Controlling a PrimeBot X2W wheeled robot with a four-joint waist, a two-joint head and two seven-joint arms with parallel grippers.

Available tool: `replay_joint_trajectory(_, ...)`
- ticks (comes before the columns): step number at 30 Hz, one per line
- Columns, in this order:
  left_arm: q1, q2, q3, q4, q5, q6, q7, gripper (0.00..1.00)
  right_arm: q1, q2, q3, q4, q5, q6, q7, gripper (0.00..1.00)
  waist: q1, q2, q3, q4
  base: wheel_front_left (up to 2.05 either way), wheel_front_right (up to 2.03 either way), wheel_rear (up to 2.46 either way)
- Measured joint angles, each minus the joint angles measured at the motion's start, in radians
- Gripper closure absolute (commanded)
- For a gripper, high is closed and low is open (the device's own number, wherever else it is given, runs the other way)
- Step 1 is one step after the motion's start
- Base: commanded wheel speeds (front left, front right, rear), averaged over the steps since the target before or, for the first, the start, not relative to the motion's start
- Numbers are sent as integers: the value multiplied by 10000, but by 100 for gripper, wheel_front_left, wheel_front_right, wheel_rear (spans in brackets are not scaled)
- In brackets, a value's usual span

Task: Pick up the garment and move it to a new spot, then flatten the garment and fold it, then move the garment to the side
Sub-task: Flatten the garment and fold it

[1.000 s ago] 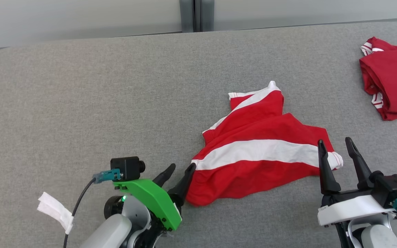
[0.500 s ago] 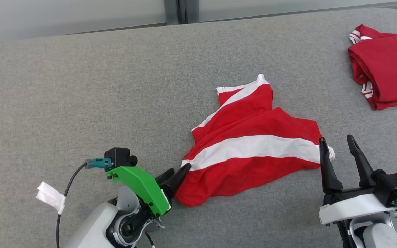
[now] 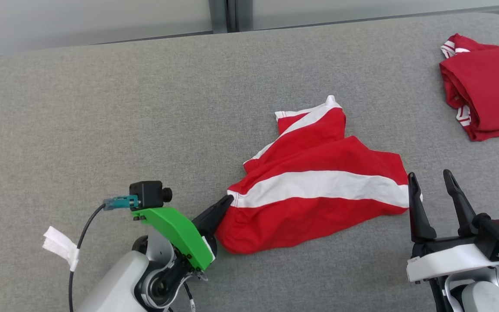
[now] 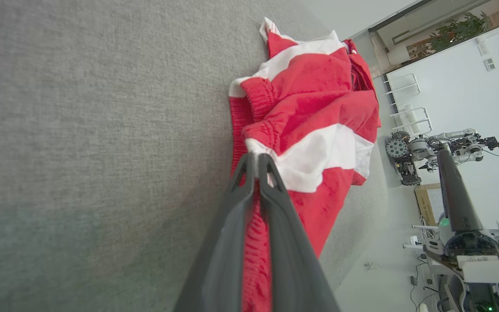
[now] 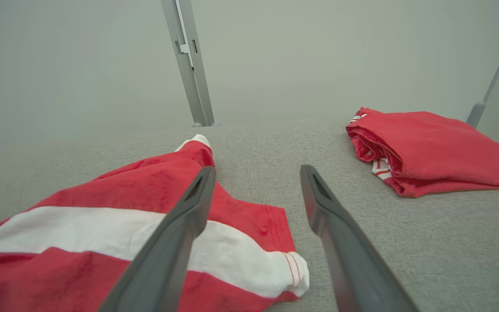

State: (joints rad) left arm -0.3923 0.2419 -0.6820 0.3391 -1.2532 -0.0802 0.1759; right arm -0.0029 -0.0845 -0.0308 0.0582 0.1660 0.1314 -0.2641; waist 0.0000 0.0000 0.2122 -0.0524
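A crumpled red garment (image 3: 319, 186) with a broad white stripe lies on the grey table (image 3: 102, 108), right of centre. At its left end my left gripper (image 3: 228, 200) is shut on the gathered waistband; the left wrist view has both fingers pinched together on the garment (image 4: 314, 108) at the white band, left gripper (image 4: 256, 158). My right gripper (image 3: 430, 180) stands open at the garment's right corner, with its left finger over the cloth edge. In the right wrist view the right gripper (image 5: 256, 173) spreads above that white-striped corner of the garment (image 5: 232, 242) without gripping it.
A second red garment (image 3: 487, 86), folded, lies at the table's far right; it also shows as a folded garment (image 5: 427, 147) in the right wrist view. A white tag (image 3: 61, 247) hangs from my left arm's cable. Bare grey table spreads left and behind.
My left gripper has shut on the garment's left end, where it stood open before. The garment's left edge is still about where it was. The right gripper stays open in place.
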Motion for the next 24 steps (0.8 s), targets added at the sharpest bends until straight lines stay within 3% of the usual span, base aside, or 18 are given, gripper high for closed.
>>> replay_joint_trajectory(9,803,842,297,-1083,792,-255,-1710,100,259,-268,489,809,635,0,0,0,0,0,-256,387,0,0,0)
replay_joint_trajectory(15,1163,1243,633,-1206,658,-265,-1950,100,-39,-564,1177,1689,2823,0,0,0,0,0,-252,675,0,0,0)
replay_joint_trajectory(18,1157,1290,673,-1151,662,-263,-1962,100,-552,-1271,2105,2207,4362,-2,0,0,0,0,-154,728,0,0,0)
replay_joint_trajectory(24,934,1285,642,-930,732,-251,-1887,100,-1679,-3432,4268,2313,7444,-4,527,0,0,0,18,861,0,0,0)
